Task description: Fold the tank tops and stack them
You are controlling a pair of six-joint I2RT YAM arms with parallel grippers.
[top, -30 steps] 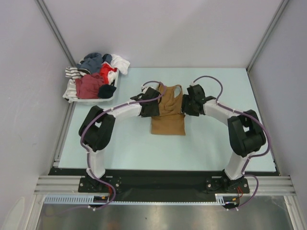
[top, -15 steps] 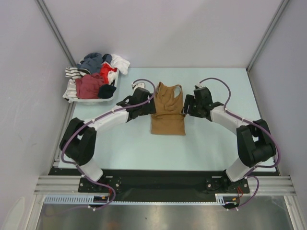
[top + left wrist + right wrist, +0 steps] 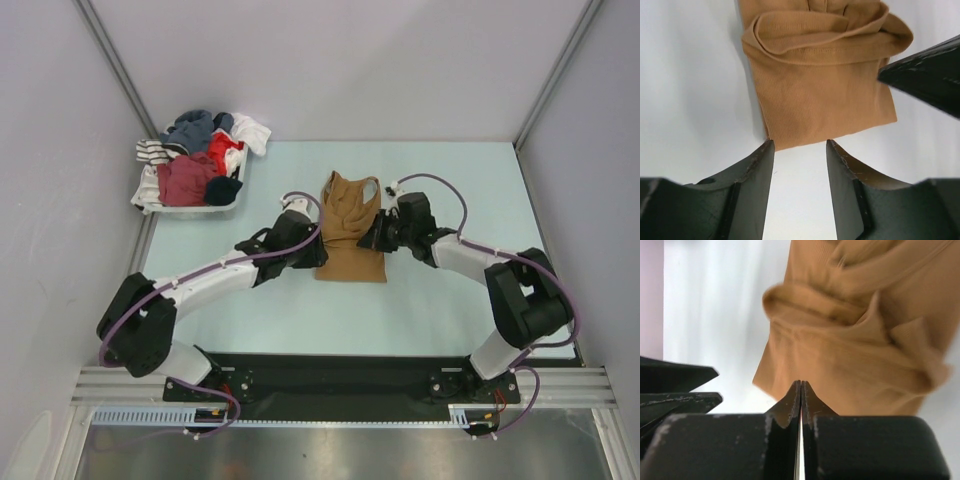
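Observation:
A tan-brown tank top [image 3: 350, 230] lies in the middle of the table, folded into a long strip with its straps at the far end. At its left edge my left gripper [image 3: 310, 245] is open; in the left wrist view its fingertips [image 3: 799, 145] straddle the near corner of the tan cloth [image 3: 820, 90], with only bare table between them. My right gripper [image 3: 371, 240] is at the top's right edge. Its jaws [image 3: 801, 383] are shut, tips above the tan cloth [image 3: 850, 360]; no cloth shows between them. A dark maroon top [image 3: 185, 180] lies in the clothes heap.
A white tray [image 3: 150, 205] of mixed clothes stands at the back left, off the pale table's corner. Grey walls close in the left, right and far sides. The right gripper's black finger [image 3: 930, 75] shows in the left wrist view.
Both grippers have risen, the left moving nearer and the right moving left over the tan top, and the left arm has stretched out. The right jaws have shut. The left jaws have narrowed.

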